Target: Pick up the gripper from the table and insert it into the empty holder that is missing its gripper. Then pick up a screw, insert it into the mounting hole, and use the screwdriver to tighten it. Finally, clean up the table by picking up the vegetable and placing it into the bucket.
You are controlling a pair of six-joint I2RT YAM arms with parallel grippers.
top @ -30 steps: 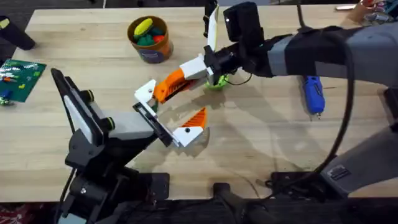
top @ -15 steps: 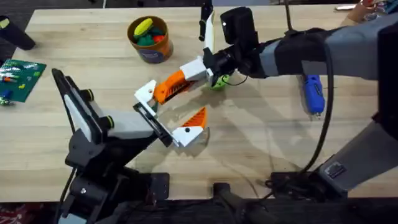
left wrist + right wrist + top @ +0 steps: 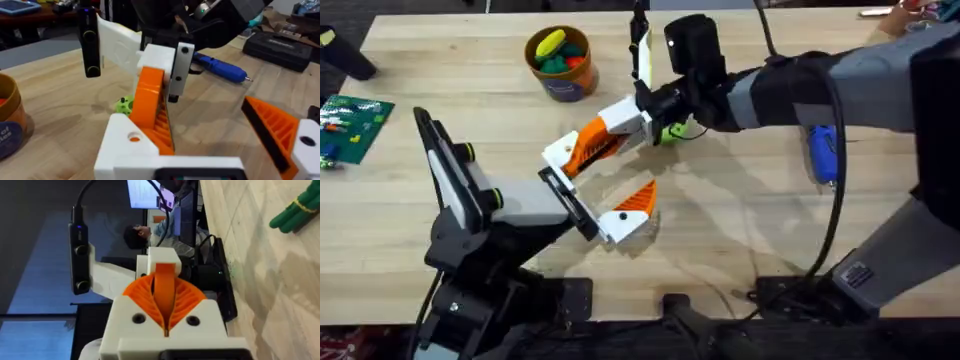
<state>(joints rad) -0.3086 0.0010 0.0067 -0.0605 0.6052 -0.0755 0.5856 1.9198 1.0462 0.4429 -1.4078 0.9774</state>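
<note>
Orange, the gripper (image 3: pixel 603 135) hangs above the table (image 3: pixel 740 250) near its middle, tilted, clamped in the right gripper (image 3: pixel 645 112), whose arm reaches in from the right side. Its wedge end lies against the holder (image 3: pixel 560 153), the flat white bracket at the tip of the left arm; in the left wrist view the wedge (image 3: pixel 152 107) stands on that bracket (image 3: pixel 127 142) just beside its small round hole, with the white finger mount of the dark right gripper (image 3: pixel 172 35) above it. Whether it is fully seated I cannot tell. The left gripper (image 3: pixel 595 190) has its two end brackets spread wide apart, and the twin bracket (image 3: pixel 625 215) bears its own orange wedge, seen at the side of the left wrist view (image 3: pixel 272 132). Lime-green, a small holder with dark spots lies on the table just behind the right gripper, partly hidden by it; the left wrist view shows it (image 3: pixel 123 104) on the wood beyond the orange wedge. The blue screwdriver (image 3: pixel 823 153) lies on the table to the right, partly under the right arm. The orange bucket (image 3: pixel 560 62) stands at the far left-centre, well apart from the lime-green holder, with a yellow toy (image 3: pixel 551 42) and a dark green toy (image 3: pixel 558 63) inside. A green circuit board (image 3: pixel 352 122) lies at the table's left edge.
</note>
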